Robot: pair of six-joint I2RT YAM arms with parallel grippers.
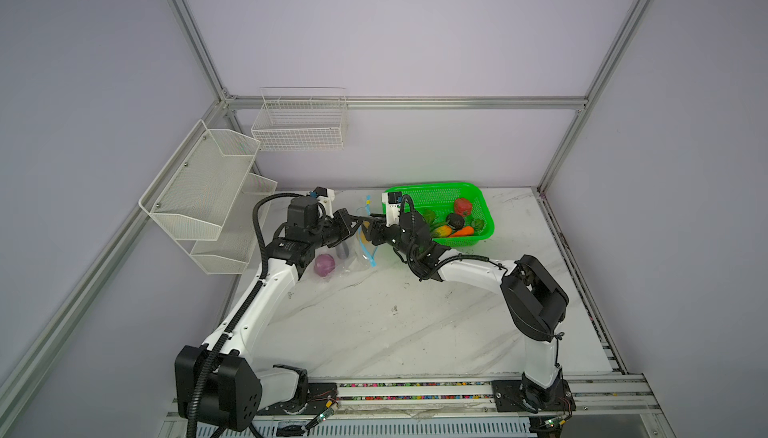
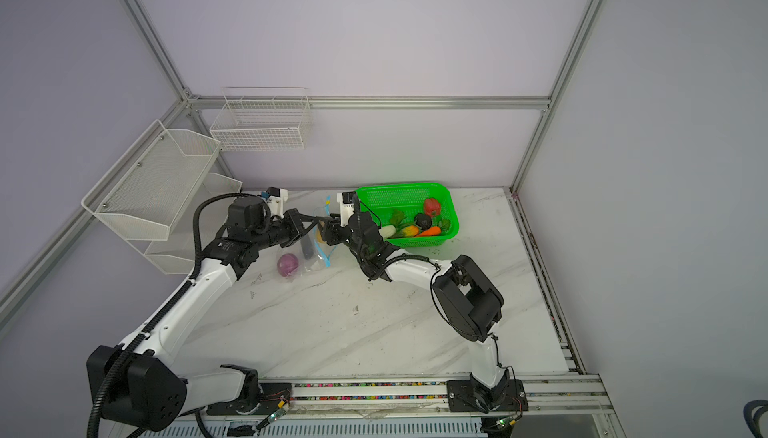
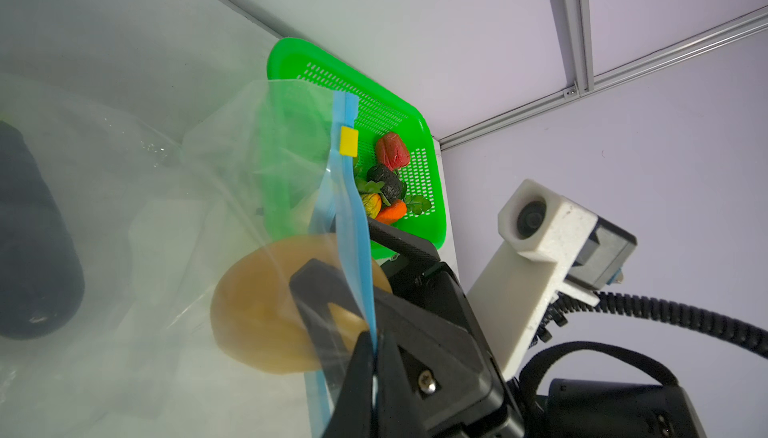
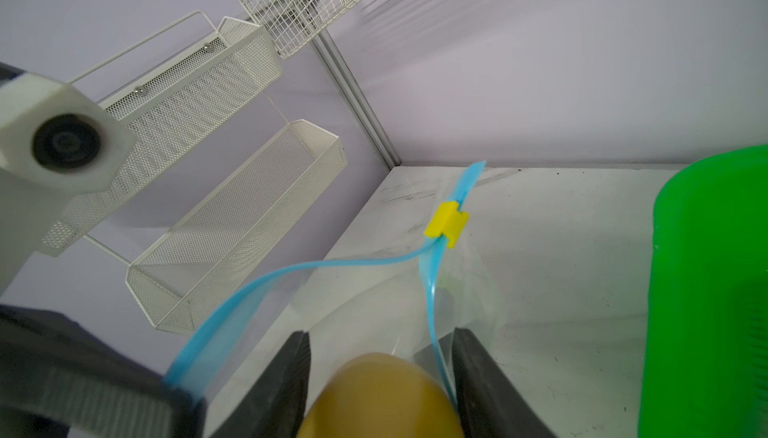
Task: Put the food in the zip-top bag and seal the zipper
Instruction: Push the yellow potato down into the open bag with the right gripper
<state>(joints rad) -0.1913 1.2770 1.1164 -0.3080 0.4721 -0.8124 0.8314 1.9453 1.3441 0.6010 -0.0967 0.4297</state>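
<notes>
The clear zip-top bag (image 1: 353, 259) lies left of the basket, its mouth lifted. My left gripper (image 3: 376, 338) is shut on the light blue zipper (image 3: 351, 207), below the yellow slider (image 3: 348, 139). Inside the bag lie a purple onion (image 1: 324, 264) and a dark eggplant (image 2: 307, 248). My right gripper (image 4: 381, 334) is shut on the yellow-brown potato (image 4: 382, 398) at the bag's open mouth, with one zipper strip (image 4: 434, 311) running along a finger. More food sits in the green basket (image 1: 436, 186): red pepper (image 1: 462, 206), carrot (image 1: 462, 232), corn (image 1: 441, 231), greens (image 1: 428, 215).
A white mesh shelf unit (image 1: 199, 190) hangs on the left wall, close behind my left arm. A white wire basket (image 1: 299, 124) hangs on the back wall. The green basket stands directly behind my right wrist. The marble table (image 1: 395, 323) stretches toward the front rail.
</notes>
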